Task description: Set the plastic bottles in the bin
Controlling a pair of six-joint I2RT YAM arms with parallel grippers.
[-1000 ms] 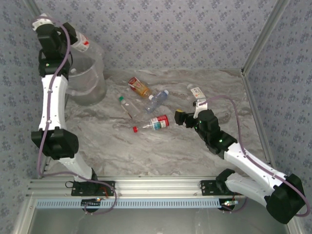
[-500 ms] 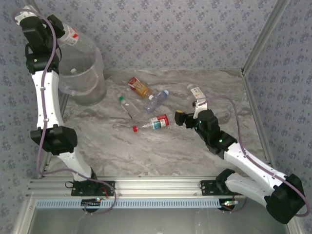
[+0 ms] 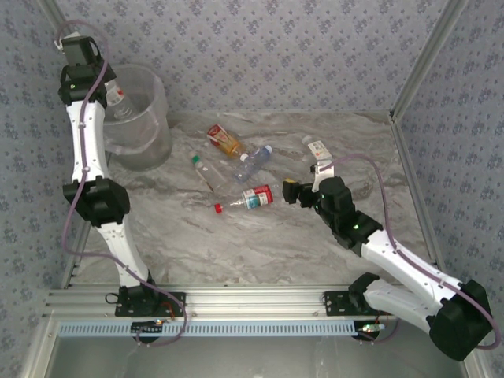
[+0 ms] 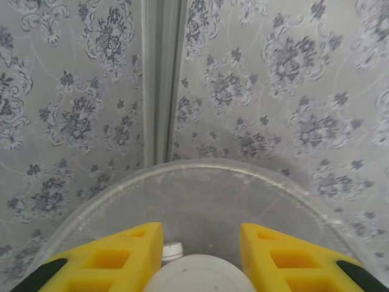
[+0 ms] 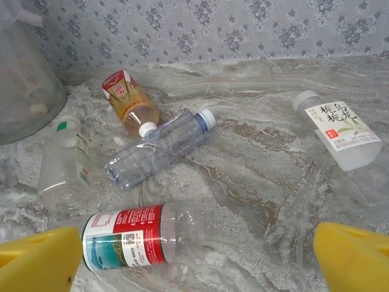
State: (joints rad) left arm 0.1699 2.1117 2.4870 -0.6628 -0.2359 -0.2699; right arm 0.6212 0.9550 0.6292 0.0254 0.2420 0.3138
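The left gripper [image 4: 200,236], clamped on a bottle [image 4: 194,275], holds it over the open bin [image 4: 206,167], while the wide-open right gripper [image 5: 197,246] hovers beside the red-label bottle [image 5: 130,234], whose long axis runs from finger to finger.

The bin [image 3: 155,130] stands in the tabletop's [image 3: 260,244] far left corner. Right of it, toward the middle of the far edge, four bottles [image 3: 253,162] lie clustered. A fifth bottle [image 3: 318,148] lies apart, nearer the far right corner. A sixth bottle [image 4: 194,277] is above the bin's mouth.
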